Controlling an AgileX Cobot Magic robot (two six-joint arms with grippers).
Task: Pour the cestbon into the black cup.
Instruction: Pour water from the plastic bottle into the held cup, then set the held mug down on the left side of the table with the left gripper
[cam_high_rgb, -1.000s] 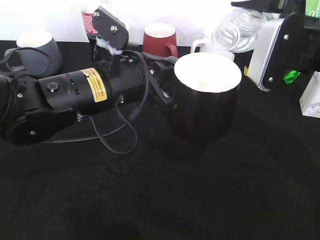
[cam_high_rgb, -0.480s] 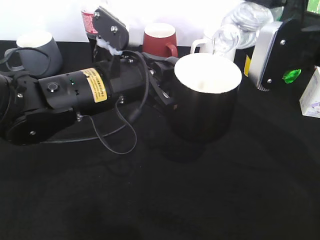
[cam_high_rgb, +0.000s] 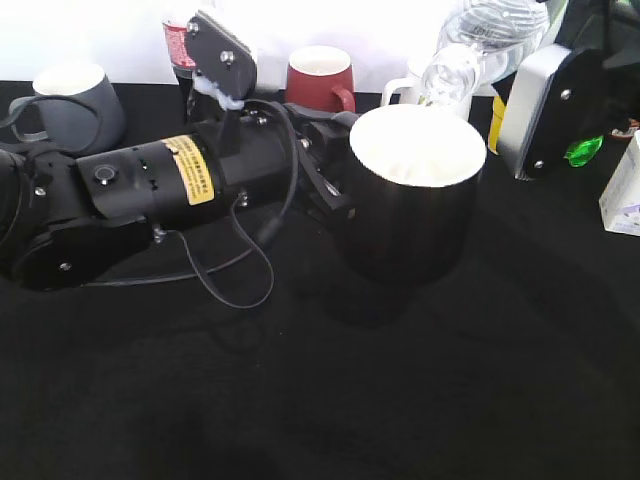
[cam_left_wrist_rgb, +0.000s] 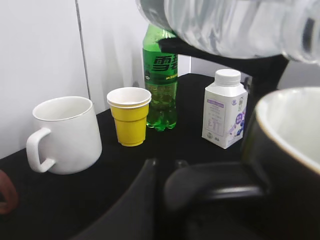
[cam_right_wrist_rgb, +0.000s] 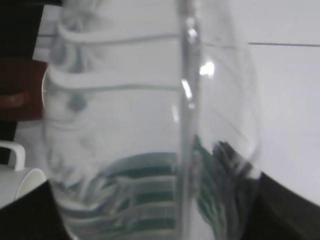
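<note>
The black cup, glossy with a white inside, is held up above mid-table. My left gripper is shut on its black loop handle; the cup's rim shows at the right of the left wrist view. My right gripper is shut on the cestbon, a clear bottle tilted steeply with its neck just above the cup's far rim. The bottle fills the right wrist view, its green label at the bottom, and crosses the top of the left wrist view.
A grey mug, a dark red mug and a red-labelled bottle stand at the back. A white mug, a yellow paper cup, a green soda bottle and a white carton stand behind.
My right gripper has tipped the cestbon further, bringing its neck down and left over the black cup's rim. The left arm and cup have not moved.
</note>
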